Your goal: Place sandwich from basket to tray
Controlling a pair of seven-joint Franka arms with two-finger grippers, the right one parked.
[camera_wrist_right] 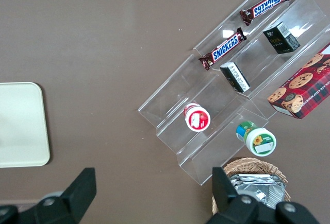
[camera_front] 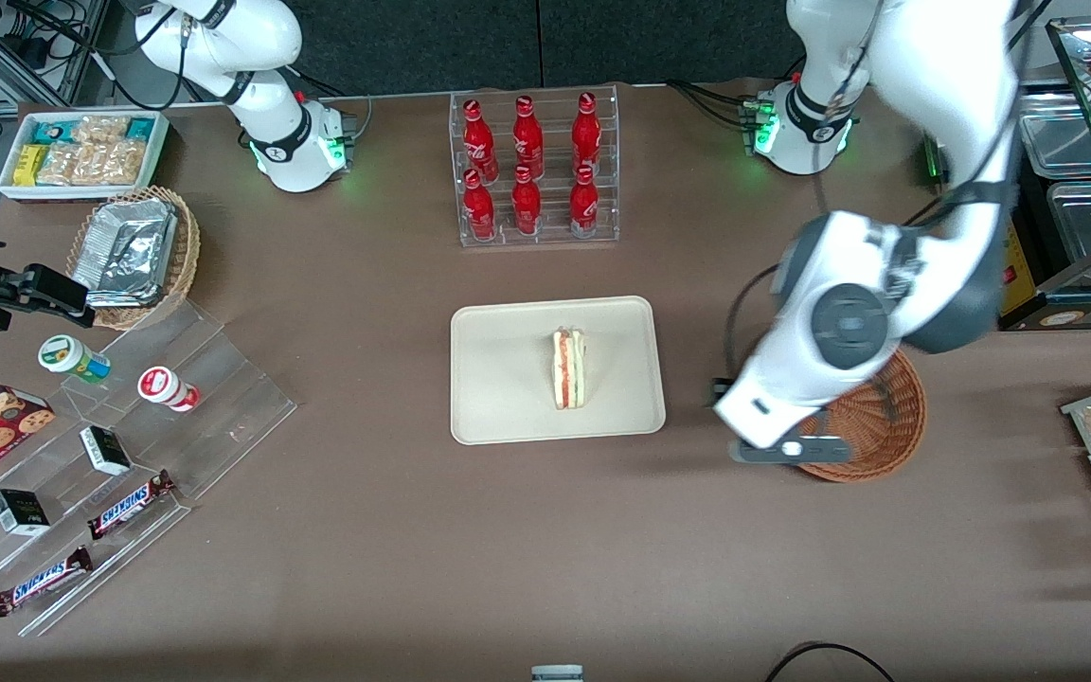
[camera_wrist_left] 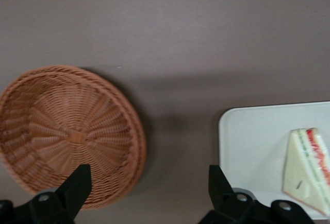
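Sandwich [camera_front: 568, 368] lies on the tray [camera_front: 498, 407], on its side; basket [camera_wrist_left: 72, 134] beside the tray is empty. Pincer [camera_wrist_left: 149, 193] spread, holding nothing, above the surface between basket and tray. Placement looks done; next move is probably just to lift clear.

Left gripper [camera_wrist_left: 145, 190] raised, fingers spread, holding nothing
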